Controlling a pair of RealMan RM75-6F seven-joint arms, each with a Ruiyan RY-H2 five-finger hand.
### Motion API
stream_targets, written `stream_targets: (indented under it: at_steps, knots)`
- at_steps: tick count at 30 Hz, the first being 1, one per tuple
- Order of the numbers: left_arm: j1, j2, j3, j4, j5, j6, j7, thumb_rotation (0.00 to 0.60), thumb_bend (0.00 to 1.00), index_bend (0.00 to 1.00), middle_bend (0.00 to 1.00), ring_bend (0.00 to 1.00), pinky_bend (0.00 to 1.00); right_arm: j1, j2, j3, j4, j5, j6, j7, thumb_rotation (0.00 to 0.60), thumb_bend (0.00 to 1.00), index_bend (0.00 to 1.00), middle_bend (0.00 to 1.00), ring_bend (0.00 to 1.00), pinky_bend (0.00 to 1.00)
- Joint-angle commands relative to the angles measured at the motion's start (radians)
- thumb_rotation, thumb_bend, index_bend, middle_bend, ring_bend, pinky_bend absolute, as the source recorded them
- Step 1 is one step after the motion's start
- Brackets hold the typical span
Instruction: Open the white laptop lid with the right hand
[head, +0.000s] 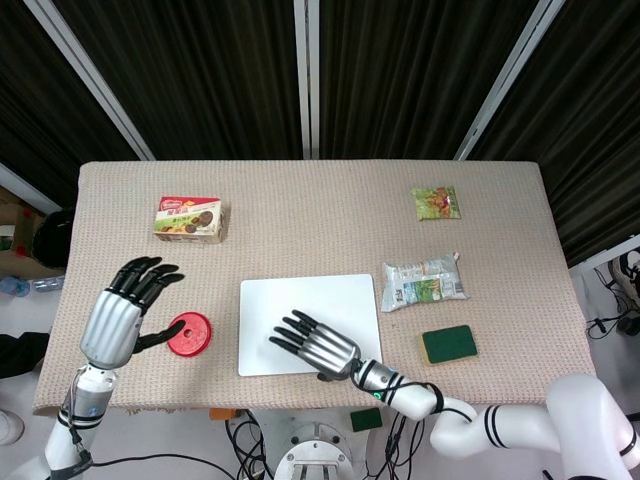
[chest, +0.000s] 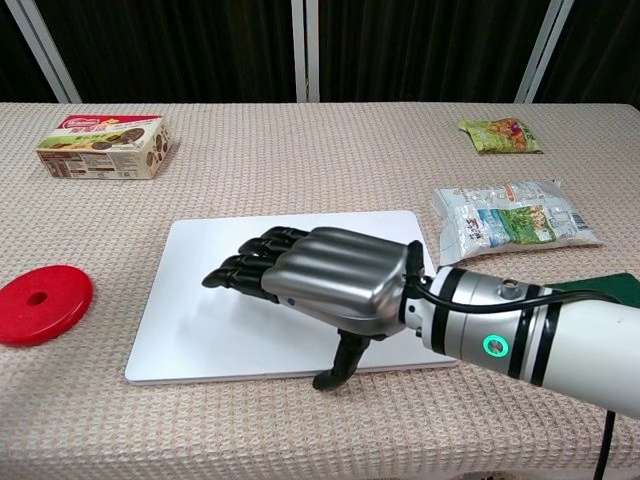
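Note:
The white laptop (head: 300, 305) (chest: 200, 330) lies flat with its lid down at the table's front middle. My right hand (head: 318, 347) (chest: 320, 285) hovers palm-down over the laptop's front half, fingers spread and holding nothing. Its thumb (chest: 338, 368) hangs down at the laptop's front edge; whether it touches the edge I cannot tell. The hand hides the logo. My left hand (head: 118, 312) floats open at the table's left side, beside a red disc (head: 189, 333) (chest: 42, 303); it does not show in the chest view.
A biscuit box (head: 190, 219) (chest: 103, 146) sits at the back left. A silver snack bag (head: 423, 281) (chest: 510, 213) lies right of the laptop, a green sponge (head: 449, 344) nearer the front, and a small green packet (head: 436, 203) (chest: 500, 134) at the back right.

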Motion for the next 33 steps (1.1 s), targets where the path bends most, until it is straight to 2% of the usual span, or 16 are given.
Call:
stream_targets:
  at_steps: [1,5,9,13,18,23,26,33]
  knots:
    - [0.002,-0.002,0.001,0.005,0.0,0.001,-0.004,0.6,0.04,0.29,0.27,0.19,0.2,0.004,-0.009,0.003,0.009,0.005,0.002,-0.01,0.6,0.05,0.0,0.03,0.0,0.0]
    - [0.002,-0.004,0.001,0.012,0.002,0.001,-0.008,0.6,0.04,0.29,0.27,0.19,0.2,0.005,-0.019,0.009,0.016,0.016,0.006,-0.019,0.6,0.07,0.0,0.03,0.0,0.0]
    - [0.003,-0.006,-0.001,0.016,0.003,0.002,-0.007,0.6,0.04,0.29,0.27,0.19,0.2,0.005,-0.019,0.009,0.019,0.019,0.016,-0.033,0.6,0.16,0.0,0.03,0.0,0.0]
    - [0.002,-0.008,-0.001,0.019,0.001,-0.001,-0.009,0.6,0.04,0.29,0.27,0.19,0.2,0.007,-0.019,0.012,0.019,0.029,0.016,-0.047,0.6,0.2,0.0,0.03,0.0,0.0]
    - [0.001,-0.01,0.0,0.022,0.0,-0.007,-0.01,0.6,0.04,0.29,0.27,0.19,0.2,0.013,-0.033,0.016,0.03,0.043,0.011,-0.068,0.6,0.31,0.0,0.03,0.0,0.0]
    - [0.003,-0.012,0.001,0.026,-0.004,-0.008,-0.014,0.6,0.04,0.29,0.27,0.19,0.2,0.018,-0.053,0.023,0.046,0.053,0.014,-0.097,0.6,0.38,0.0,0.03,0.0,0.0]
    - [0.005,-0.017,0.003,0.033,-0.005,-0.006,-0.021,0.6,0.04,0.29,0.27,0.19,0.2,0.02,-0.07,0.029,0.062,0.065,0.017,-0.129,0.6,0.48,0.0,0.03,0.0,0.0]
    - [0.017,-0.03,0.027,0.056,-0.03,-0.035,-0.02,0.6,0.04,0.29,0.27,0.19,0.21,0.022,-0.106,0.065,0.073,0.124,0.028,-0.27,0.6,0.62,0.0,0.0,0.0,0.0]
